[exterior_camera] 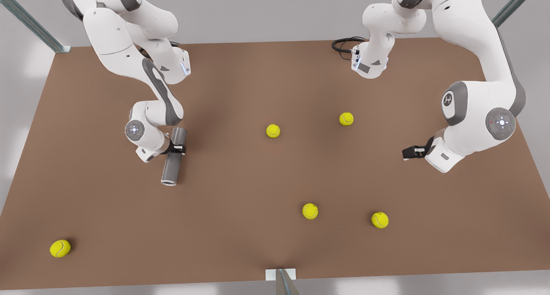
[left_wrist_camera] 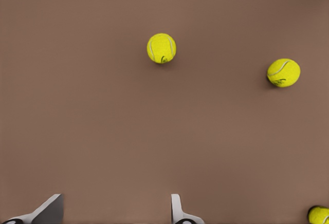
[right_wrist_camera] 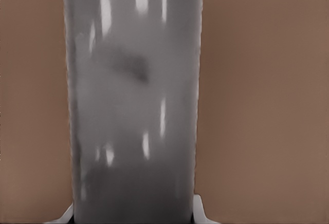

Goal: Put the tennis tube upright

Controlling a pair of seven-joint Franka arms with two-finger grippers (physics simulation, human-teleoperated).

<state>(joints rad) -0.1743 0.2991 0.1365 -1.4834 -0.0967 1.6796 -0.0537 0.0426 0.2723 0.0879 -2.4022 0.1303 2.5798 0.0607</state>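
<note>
The tennis tube (exterior_camera: 171,168) is a plain grey cylinder lying on its side on the brown table, at the front view's left, with its open end toward the near edge. My right gripper (exterior_camera: 177,148) reaches across the tube's middle and is shut on it. In the right wrist view the tube (right_wrist_camera: 133,106) sits between the two fingertips (right_wrist_camera: 201,211), which touch its sides. My left gripper (exterior_camera: 407,152) waits over bare table at the front view's right, open and holding nothing, with its fingertips (left_wrist_camera: 177,211) wide apart.
Several yellow tennis balls lie scattered: two mid-table (exterior_camera: 273,130) (exterior_camera: 346,118), two nearer the front (exterior_camera: 310,210) (exterior_camera: 380,219), one at the near left corner (exterior_camera: 60,248). The left wrist view has three of them (left_wrist_camera: 161,48) (left_wrist_camera: 283,73). A post (exterior_camera: 283,282) stands at the near edge.
</note>
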